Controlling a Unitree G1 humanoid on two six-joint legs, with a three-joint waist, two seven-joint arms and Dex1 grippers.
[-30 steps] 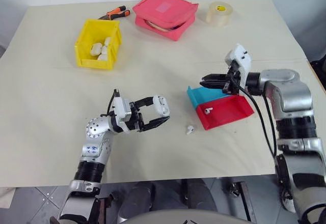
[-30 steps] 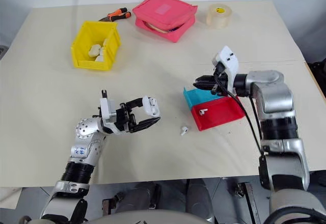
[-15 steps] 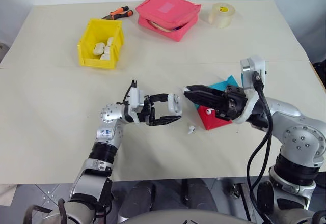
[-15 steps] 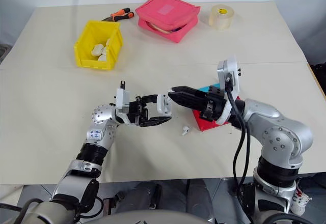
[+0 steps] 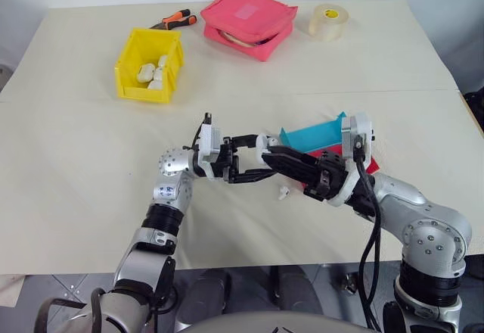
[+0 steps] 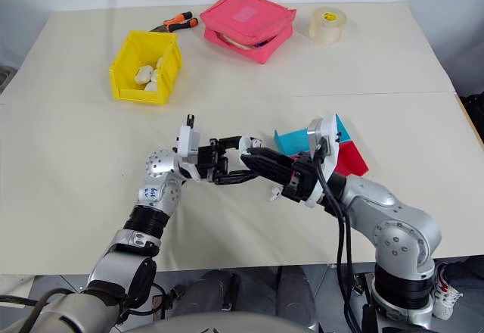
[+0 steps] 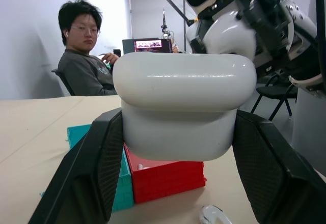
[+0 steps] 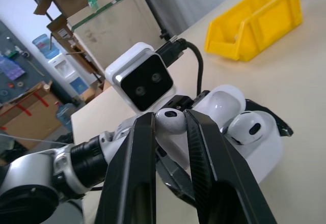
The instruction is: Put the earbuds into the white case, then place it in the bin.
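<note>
Earbuds come first: one lies loose on the bench [image 5: 76, 182] at [image 5: 283, 193], near the front edge, just in front of the red tray [image 5: 367, 163] and under the right arm. Another earbud [image 8: 170, 120] is pinched between the right gripper's [image 5: 266, 151] two black fingers, which are nearly together on its rounded head. That gripper reaches across to the left gripper [image 5: 257, 158], whose fingers are clamped on the sides of the white case [image 7: 184, 107], held above the bench toward the middle. From the right wrist, the case's lid stands open and a third earbud [image 8: 246, 127] sits in one of its wells, with the pinched earbud right at the case's opening beside it.

Behind the grippers, toward the right edge, the red tray and the blue tray [image 5: 314, 133] rest against each other, the blue one tilted with its wall up. From the left wrist, a small white piece shows inside the red tray, too small to tell what it is.

Farther back on the left, the bin [image 5: 149, 64] holds several white cases [image 5: 153, 74]. Along the far edge lie orange-handled pliers [image 5: 172, 20], a pink pouch [image 5: 247, 21] and a roll of tape [image 5: 327, 20]. Beyond the bench, a person [image 7: 85, 54] sits in the left wrist view.
</note>
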